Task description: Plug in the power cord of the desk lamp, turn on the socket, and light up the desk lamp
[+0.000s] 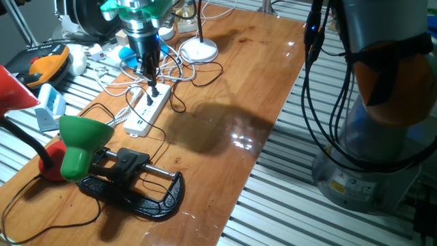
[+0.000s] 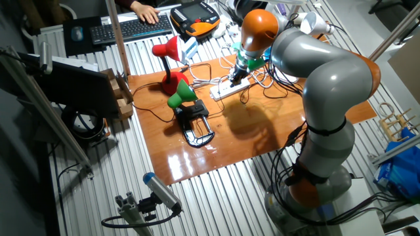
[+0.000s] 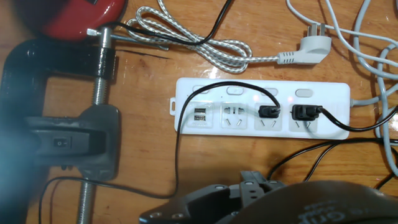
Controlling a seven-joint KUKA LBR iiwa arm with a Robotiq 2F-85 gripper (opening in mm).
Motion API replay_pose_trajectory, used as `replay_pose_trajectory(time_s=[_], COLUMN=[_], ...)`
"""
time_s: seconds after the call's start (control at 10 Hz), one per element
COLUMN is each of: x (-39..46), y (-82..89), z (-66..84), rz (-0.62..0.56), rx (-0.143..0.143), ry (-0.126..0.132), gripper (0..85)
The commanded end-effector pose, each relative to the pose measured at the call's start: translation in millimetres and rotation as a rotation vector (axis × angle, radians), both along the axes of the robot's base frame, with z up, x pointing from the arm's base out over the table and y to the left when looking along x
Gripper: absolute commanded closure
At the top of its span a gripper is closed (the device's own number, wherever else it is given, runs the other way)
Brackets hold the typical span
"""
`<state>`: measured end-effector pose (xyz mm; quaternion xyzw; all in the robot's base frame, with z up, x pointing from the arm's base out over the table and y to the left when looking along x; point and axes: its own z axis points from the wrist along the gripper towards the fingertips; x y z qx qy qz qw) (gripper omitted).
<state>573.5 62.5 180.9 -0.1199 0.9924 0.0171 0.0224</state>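
Observation:
The white power strip (image 1: 145, 113) lies on the wooden table and fills the middle of the hand view (image 3: 211, 87). Two small black plugs sit in its outlets. One plug (image 3: 268, 112) carries the thin black power cord (image 3: 178, 155), which loops left off the strip. The other plug (image 3: 304, 113) has a cord running right. The green desk lamp (image 1: 82, 140) stands on its black clamp base (image 1: 136, 186) at the front left and shows no glow. My gripper (image 1: 151, 82) hangs straight over the strip's far end, fingers together, holding nothing, well above the plugs.
A red-shaded lamp (image 1: 13, 89) stands left of the green one. A white round-based lamp (image 1: 199, 49) and tangled white cables lie behind the strip. A loose white plug on a braided cable (image 3: 311, 46) lies beside the strip. The clamp screw (image 3: 99, 106) is to the left.

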Motion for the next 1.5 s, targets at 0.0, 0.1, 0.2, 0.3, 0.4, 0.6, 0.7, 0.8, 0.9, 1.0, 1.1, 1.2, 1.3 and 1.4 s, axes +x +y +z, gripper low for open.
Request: replay_pose_trajectory(time_s=[0.0, 0.1, 0.2, 0.3, 0.4, 0.6, 0.7, 0.8, 0.9, 1.0, 1.1, 1.2, 1.3, 1.4], x=[1.4, 1.9, 1.9, 1.9, 1.7, 1.2, 1.5, 2.4, 2.9, 3.0, 2.9, 3.2, 3.2, 3.1], y=[1.8, 2.5, 2.5, 2.5, 2.1, 1.3, 1.5, 2.5, 3.1, 2.9, 2.9, 3.4, 3.5, 3.3], z=[1.2, 1.9, 1.9, 2.0, 2.2, 2.0, 1.7, 1.4, 1.6, 1.5, 1.4, 1.3, 1.3, 1.4], rz=[0.014, 0.014, 0.012, 0.012, 0.012, 0.017, 0.018, 0.015, 0.012, 0.012, 0.012, 0.012, 0.012, 0.012], rx=[-0.014, -0.014, -0.011, -0.007, -0.008, -0.006, -0.006, -0.006, -0.004, -0.004, -0.004, -0.004, -0.004, -0.004], ry=[-0.002, -0.003, -0.008, -0.011, -0.013, -0.011, -0.014, -0.014, -0.014, -0.016, -0.016, -0.016, -0.016, -0.016], gripper=[85.0, 85.0, 85.0, 85.0, 85.0, 85.0, 85.0, 85.0, 85.0, 85.0, 85.0, 85.0, 85.0, 85.0])
